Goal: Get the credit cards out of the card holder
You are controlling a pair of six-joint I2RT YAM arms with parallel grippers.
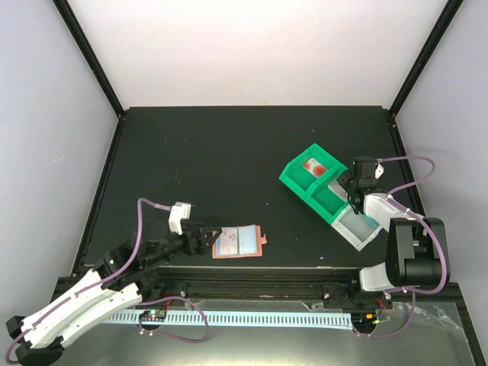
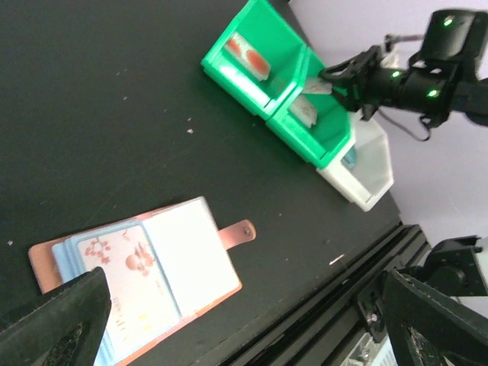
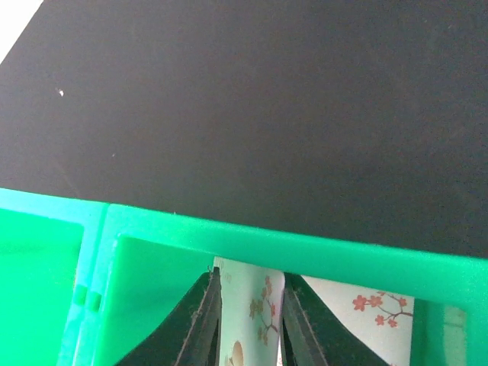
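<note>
Top view: the card holder [image 1: 238,242] lies open at seven o'clock on the table [image 1: 229,152], with the left gripper [image 1: 206,235] spread wide at its nine o'clock.

Left wrist: credit cards [image 2: 126,263] sit in its pockets, so work is left.

Right wrist alone shows a flowered card [image 3: 255,309] inside the green bin [image 3: 305,248]. The right gripper [image 3: 250,274] is narrowly parted over it; I cannot tell whether it grips.

The card holder [image 1: 238,242] lies open on the table [image 1: 213,152] near its 6 o'clock edge, with cards [image 2: 122,263] in its pockets. The row of bins [image 1: 299,191] sits at the holder's 2 o'clock. One card [image 1: 313,165] is in the far compartment and a second card [image 3: 263,297] is in the middle one.
</note>
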